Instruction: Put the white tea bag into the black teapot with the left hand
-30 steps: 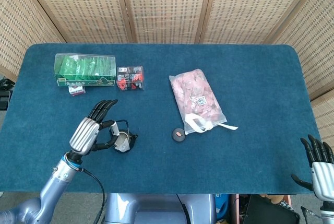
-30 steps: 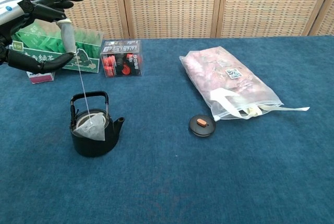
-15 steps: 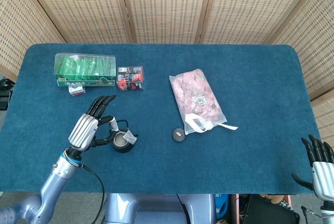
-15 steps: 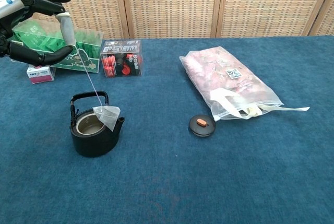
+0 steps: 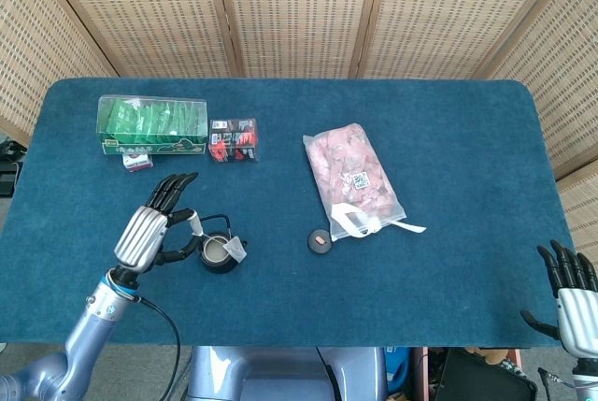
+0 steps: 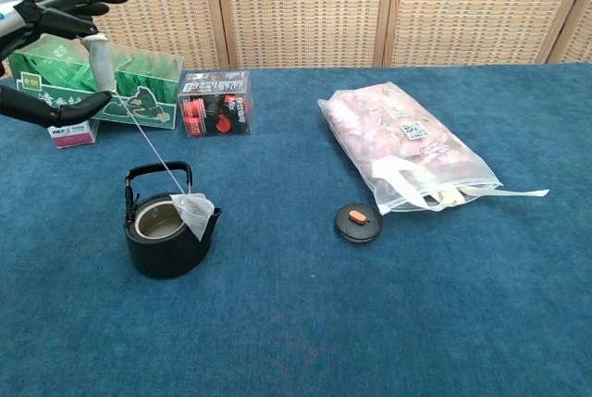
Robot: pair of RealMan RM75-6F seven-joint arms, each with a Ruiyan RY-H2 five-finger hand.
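Observation:
The black teapot stands lidless near the table's front left. The white tea bag lies on the pot's right rim by the spout, partly outside the opening. Its string runs taut up and left to the paper tag. My left hand pinches that tag between thumb and a finger, above and left of the pot, with the other fingers spread. My right hand hangs off the table's front right corner, fingers apart and empty.
The pot's round lid lies right of the pot. Beside it is a clear bag of pink stuff. At the back left stand a green tea box, a small clear box and a little pink box.
My left hand has drawn back to the left. The tea bag has moved from over the pot's opening to the rim by the spout.

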